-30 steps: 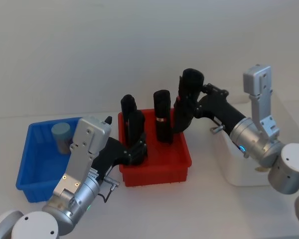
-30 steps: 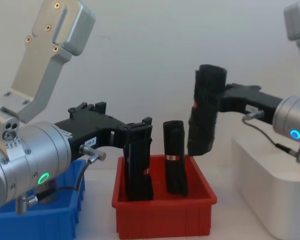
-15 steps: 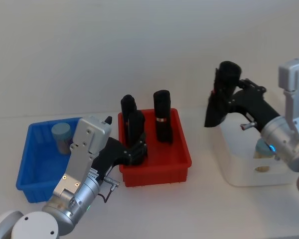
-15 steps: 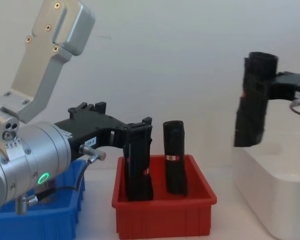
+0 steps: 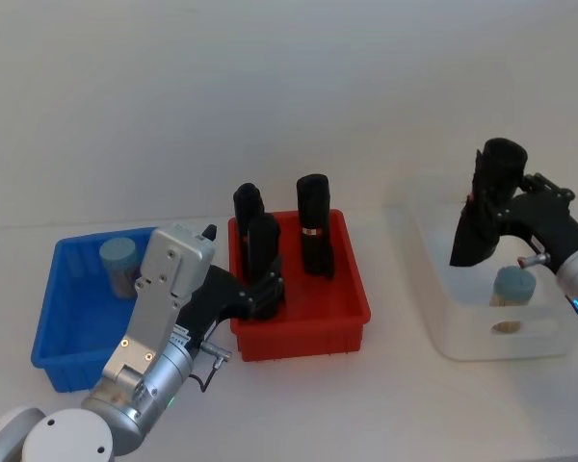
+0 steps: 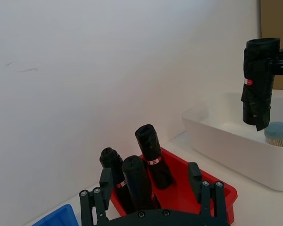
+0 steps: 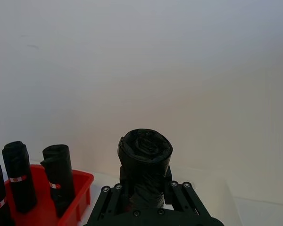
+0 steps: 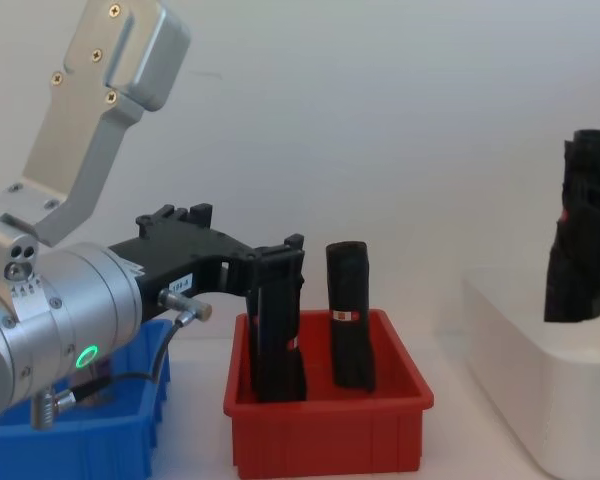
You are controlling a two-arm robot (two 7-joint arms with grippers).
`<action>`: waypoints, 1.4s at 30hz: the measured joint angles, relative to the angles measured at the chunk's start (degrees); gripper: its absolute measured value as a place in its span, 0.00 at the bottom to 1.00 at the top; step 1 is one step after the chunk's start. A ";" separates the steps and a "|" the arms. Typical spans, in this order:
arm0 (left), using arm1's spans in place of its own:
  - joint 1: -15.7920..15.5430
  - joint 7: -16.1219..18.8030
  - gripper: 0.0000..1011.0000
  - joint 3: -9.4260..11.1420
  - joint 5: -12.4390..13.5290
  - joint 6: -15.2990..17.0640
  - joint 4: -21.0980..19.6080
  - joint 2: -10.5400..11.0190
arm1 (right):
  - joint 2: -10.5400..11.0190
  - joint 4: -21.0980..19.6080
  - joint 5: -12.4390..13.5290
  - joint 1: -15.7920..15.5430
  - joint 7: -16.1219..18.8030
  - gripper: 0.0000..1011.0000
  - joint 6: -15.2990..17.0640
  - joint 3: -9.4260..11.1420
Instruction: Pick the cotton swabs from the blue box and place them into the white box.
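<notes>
The white box (image 5: 441, 327) is being shown at the right, one tub of cotton swabs (image 5: 512, 286) inside. Above it, a black roll (image 5: 482, 214) is being gripped by the right tool (image 5: 501, 207). Another tub (image 5: 118, 264) is being held in the blue box (image 5: 53, 337), far left. The left tool (image 6: 153, 197) is being held released near the red bin (image 5: 308, 332).

No text, label or number here can be read

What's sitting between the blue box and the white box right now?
In the head view, the red bin with three black rolls stands between the blue box and white box.
</notes>
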 joint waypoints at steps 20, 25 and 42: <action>0.00 0.00 0.99 0.00 0.00 0.00 0.00 0.00 | 1.07 -0.85 1.60 -2.77 1.66 0.79 2.18 0.52; 0.00 0.00 0.99 0.00 0.00 0.00 0.00 0.00 | 1.09 -0.78 1.67 -2.91 1.80 0.93 2.11 0.51; 0.00 0.00 0.99 0.00 0.00 0.00 0.00 0.00 | 1.18 -0.70 1.70 -3.25 1.95 0.99 1.12 0.56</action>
